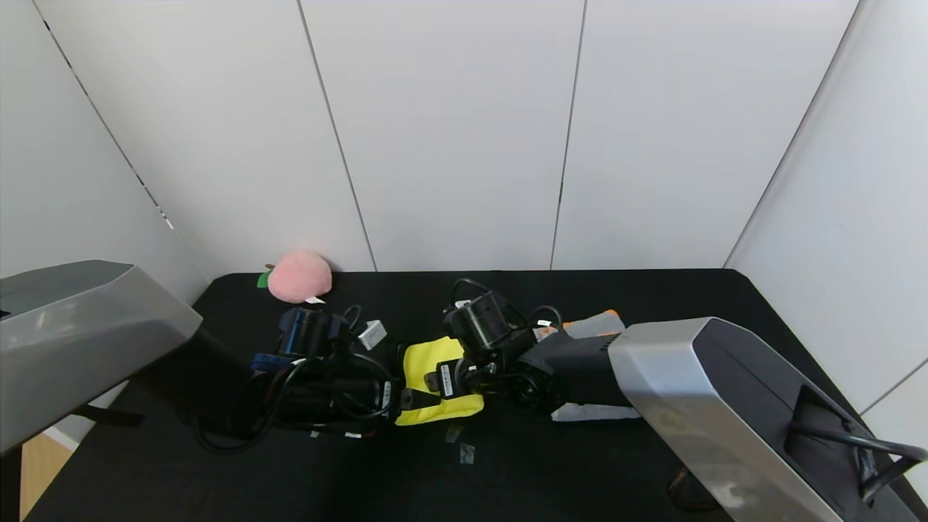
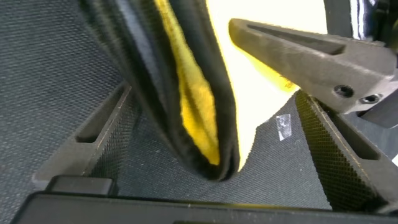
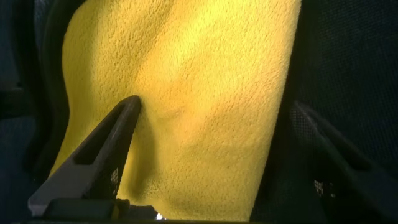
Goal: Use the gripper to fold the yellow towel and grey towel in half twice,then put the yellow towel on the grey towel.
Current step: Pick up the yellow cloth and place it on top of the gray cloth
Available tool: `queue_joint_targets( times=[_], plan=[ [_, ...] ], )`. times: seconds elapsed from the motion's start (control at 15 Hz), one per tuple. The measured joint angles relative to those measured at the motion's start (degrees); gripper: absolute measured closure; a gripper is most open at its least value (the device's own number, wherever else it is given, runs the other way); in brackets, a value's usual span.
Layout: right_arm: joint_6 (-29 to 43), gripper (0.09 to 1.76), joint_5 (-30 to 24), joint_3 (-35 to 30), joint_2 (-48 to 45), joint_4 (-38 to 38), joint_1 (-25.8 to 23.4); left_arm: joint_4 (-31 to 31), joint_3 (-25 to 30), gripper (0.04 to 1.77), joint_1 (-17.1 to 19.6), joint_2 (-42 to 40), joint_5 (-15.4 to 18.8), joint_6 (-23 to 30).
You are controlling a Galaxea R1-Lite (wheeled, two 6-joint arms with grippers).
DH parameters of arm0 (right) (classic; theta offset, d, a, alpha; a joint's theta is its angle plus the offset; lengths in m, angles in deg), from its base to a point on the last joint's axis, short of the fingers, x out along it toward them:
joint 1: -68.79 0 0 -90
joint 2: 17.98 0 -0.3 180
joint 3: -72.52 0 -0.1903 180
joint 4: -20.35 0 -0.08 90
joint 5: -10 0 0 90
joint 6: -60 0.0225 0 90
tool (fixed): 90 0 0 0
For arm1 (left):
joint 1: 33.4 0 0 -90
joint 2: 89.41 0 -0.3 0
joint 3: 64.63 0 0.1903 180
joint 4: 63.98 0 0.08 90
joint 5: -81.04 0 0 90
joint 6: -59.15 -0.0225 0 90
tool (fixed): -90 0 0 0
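left claw point(image 2: 211, 118) spread at yellow towel point(image 1: 435, 384) edge | right claw point(image 3: 211, 155) astride it

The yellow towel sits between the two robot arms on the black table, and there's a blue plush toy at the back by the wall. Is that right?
Not quite. The plush toy by the wall is pink, not blue; the head view shows it. The rest holds: the yellow towel lies on the black table between the left gripper and the right gripper.
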Motion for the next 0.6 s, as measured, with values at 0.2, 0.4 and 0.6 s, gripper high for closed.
queue_joint_targets(
  times=[0.2, 0.4, 0.6],
  plan=[
    [0.0, 0.14, 0.0, 0.0, 0.1, 0.0, 0.0, 0.1, -0.1, 0.09, -0.3, 0.3, 0.0, 0.0],
    [0.0, 0.43, 0.0, 0.0, 0.1, 0.0, 0.0, 0.1, -0.2, 0.09, -0.3, 0.5, 0.0, 0.0],
    [0.1, 0.85, 0.0, -0.1, 0.3, 0.0, 0.0, 0.1, -0.2, 0.09, -0.4, 0.7, 0.0, -0.5]
  ],
)
